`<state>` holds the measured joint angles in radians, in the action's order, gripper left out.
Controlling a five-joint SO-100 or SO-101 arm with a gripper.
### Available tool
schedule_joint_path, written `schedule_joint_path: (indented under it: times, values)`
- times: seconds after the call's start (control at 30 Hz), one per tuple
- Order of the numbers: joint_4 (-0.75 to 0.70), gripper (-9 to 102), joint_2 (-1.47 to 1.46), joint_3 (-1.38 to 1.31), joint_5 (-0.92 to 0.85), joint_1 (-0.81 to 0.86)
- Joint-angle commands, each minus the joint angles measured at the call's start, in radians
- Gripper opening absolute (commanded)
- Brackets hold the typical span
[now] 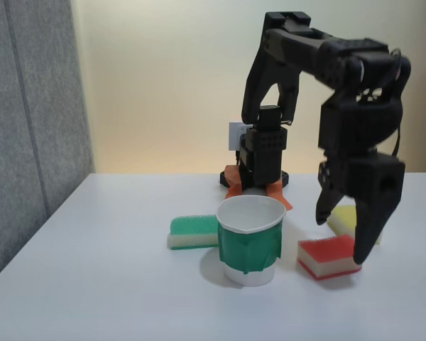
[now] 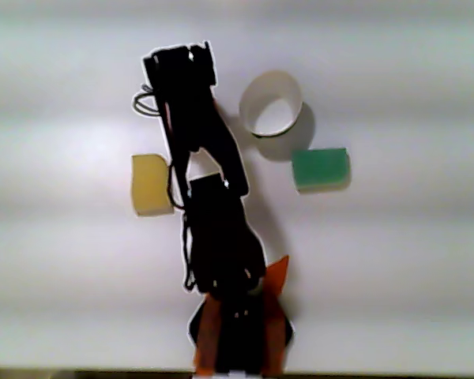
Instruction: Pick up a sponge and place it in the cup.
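The two fingers are spread apart with nothing between them: in the fixed view the gripper [image 1: 343, 238] hangs point-down over the sponge [image 1: 329, 257], one finger [image 1: 325, 207] ending above the sponge's back edge and the longer one [image 1: 368, 238] reaching down past its right end, close to or touching the red top. The sponge lies flat on the table [image 1: 92, 284], red side up, just to the right of the cup [image 1: 249, 241] in this view and apart from it. Behind the gripper sits a yellow sponge [image 1: 343, 217], near the red one; a green sponge [image 1: 192, 231] lies on the cup's far side. From above, the arm [image 2: 209, 197] covers the red sponge, with the yellow sponge [image 2: 152, 184] on one side of it and the cup [image 2: 271, 103] and green sponge [image 2: 321, 168] on the other. The main risk, as I judge it, is a poor bite: if the fingers straddle only the sponge's end, the soft foam could squash and pivot out on the lift. A descent slightly off could also push it into the yellow one. Later, the sponge looks about as wide as the cup's bent mouth, so it could catch on the rim or tip the light cup.
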<state>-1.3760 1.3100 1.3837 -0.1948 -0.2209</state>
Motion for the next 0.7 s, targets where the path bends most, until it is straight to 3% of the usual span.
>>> schedule_joint_path:
  times: [0.0,0.33,0.4,0.57,0.67]
  values:
    - [0.038,41,0.029,0.054,-0.025,-0.005]
    - [0.213,36,0.124,0.347,-0.080,0.023]
    - [0.222,30,0.146,0.390,-0.095,0.028]
    - [0.215,0,0.183,0.436,-0.104,0.032]
    - [0.198,0,0.201,0.439,-0.084,0.028]
